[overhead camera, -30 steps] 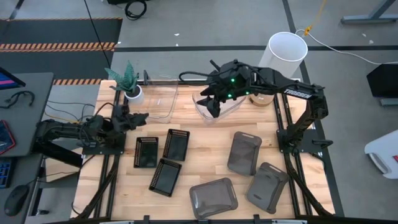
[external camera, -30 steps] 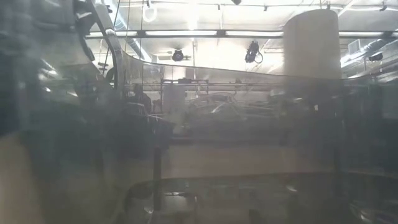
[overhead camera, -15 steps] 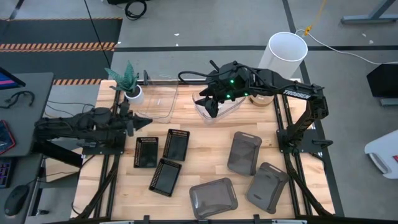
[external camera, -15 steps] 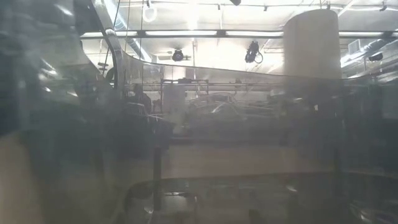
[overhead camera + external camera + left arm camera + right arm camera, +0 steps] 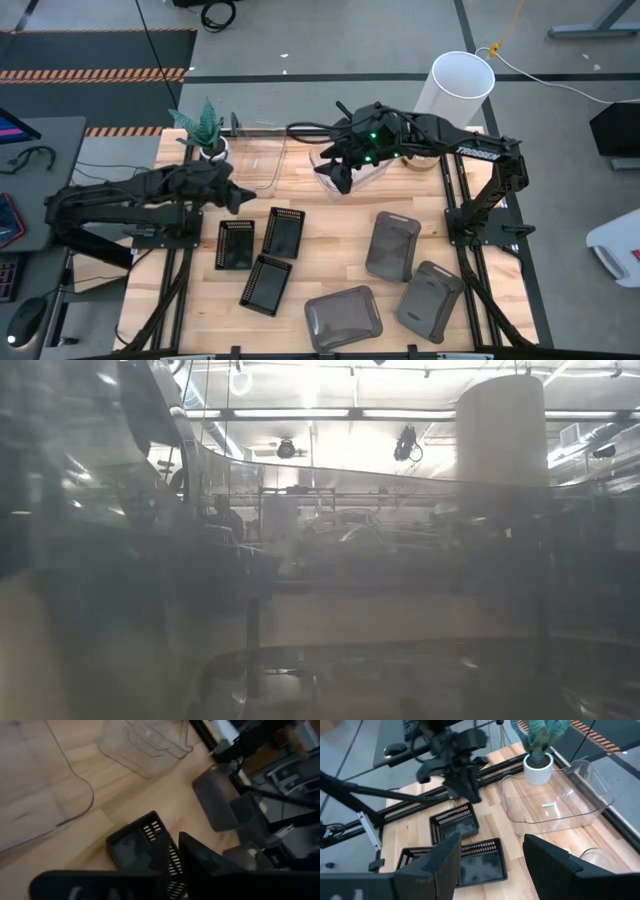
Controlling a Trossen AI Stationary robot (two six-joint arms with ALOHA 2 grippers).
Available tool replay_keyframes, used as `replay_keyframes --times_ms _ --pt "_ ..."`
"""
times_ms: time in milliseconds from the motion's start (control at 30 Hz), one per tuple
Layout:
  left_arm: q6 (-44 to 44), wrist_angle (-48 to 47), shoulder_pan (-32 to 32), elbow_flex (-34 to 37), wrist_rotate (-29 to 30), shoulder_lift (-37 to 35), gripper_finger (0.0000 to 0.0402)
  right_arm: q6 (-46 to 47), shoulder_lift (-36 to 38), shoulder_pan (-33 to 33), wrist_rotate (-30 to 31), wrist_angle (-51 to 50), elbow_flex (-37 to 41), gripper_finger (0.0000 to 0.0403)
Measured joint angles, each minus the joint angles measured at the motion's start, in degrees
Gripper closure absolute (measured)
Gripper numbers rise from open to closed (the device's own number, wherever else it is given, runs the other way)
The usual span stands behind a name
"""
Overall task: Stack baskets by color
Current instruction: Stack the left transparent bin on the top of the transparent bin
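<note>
Two clear baskets stand on the far part of the table, one (image 5: 255, 160) beside the potted plant and one (image 5: 362, 168) under my right gripper (image 5: 338, 180). That gripper hangs open over the basket's near-left end with nothing between its fingers (image 5: 492, 842). Three black perforated baskets (image 5: 235, 243) (image 5: 283, 232) (image 5: 266, 284) lie flat at the near left. Three smoky grey baskets (image 5: 392, 245) (image 5: 343, 318) (image 5: 430, 300) lie flat at the near right. My left gripper (image 5: 240, 193) hovers over bare wood between the left clear basket and the black baskets.
A small potted plant (image 5: 205, 130) stands at the far left corner, and a tall white cylinder (image 5: 462, 85) stands behind the far right edge. Bare wood shows in the table's middle (image 5: 335, 235). A translucent wall close to the lens fills the low view (image 5: 320, 610).
My left arm drew back toward the table's left edge, then swung out again toward the right while sinking, and its gripper tipped up from a steep downward slant. The baskets and my right arm have kept still.
</note>
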State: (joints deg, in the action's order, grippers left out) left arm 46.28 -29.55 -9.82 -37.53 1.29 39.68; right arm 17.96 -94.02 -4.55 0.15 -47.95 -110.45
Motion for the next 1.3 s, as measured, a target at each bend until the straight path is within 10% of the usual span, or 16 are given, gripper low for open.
replay_keyframes --times_ms 833,1300 --pt "-47.0 -35.3 -13.6 -26.1 -5.9 36.0 0.0250 1.8 -0.5 7.5 2.1 -0.1 0.0 0.0184" --pt "-74.6 -37.7 -12.5 -26.2 6.6 44.9 0.0241 2.8 -5.5 12.7 3.3 2.7 0.0 0.0184"
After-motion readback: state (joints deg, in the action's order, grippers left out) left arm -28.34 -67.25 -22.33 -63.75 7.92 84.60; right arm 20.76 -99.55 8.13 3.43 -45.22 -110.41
